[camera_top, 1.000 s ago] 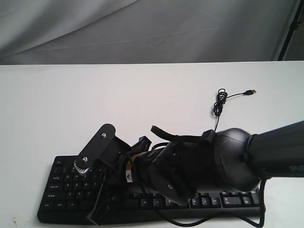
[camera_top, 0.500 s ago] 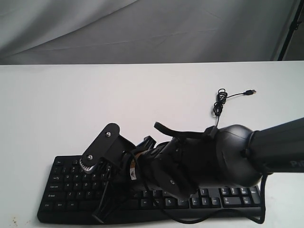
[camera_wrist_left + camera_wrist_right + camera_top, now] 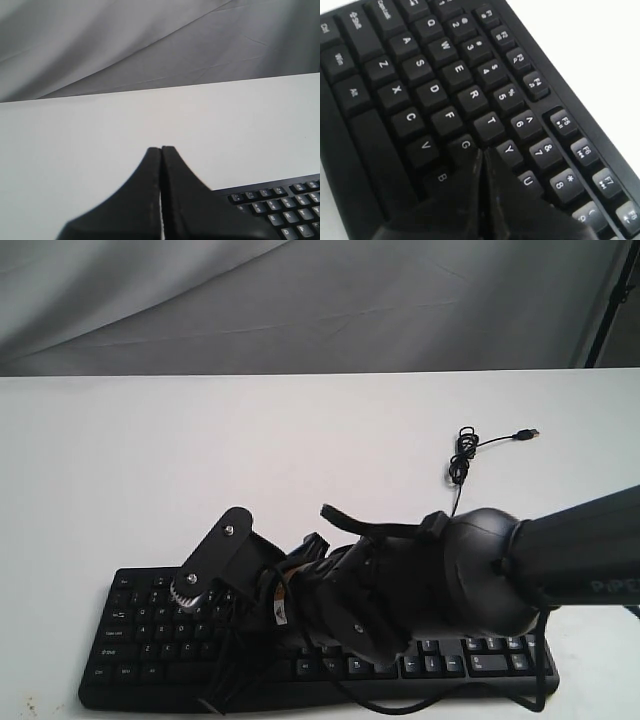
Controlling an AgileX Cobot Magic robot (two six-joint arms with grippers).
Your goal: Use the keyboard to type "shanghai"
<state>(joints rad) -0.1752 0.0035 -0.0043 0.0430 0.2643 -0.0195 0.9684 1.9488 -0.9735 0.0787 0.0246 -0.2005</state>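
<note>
Counting one keyboard (image 3: 140, 635), one table (image 3: 150, 460); right end effector (image 3: 482, 151) pressed together by G/Y keys, left end effector (image 3: 161, 149) together over table.

The keyboard (image 3: 135, 640) lies at the near edge of the table (image 3: 150, 460), right tool (image 3: 482, 151) over it, cable (image 3: 460, 455) behind.

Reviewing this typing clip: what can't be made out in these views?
- Exterior view: the right arm covers the keyboard's middle keys.
- Right wrist view: the shut right gripper hides the key under its tip, between G and U; contact cannot be told.
- Left wrist view: the frame edge cuts the keyboard to one corner, legends blurred, partly behind the shut left gripper.
</note>
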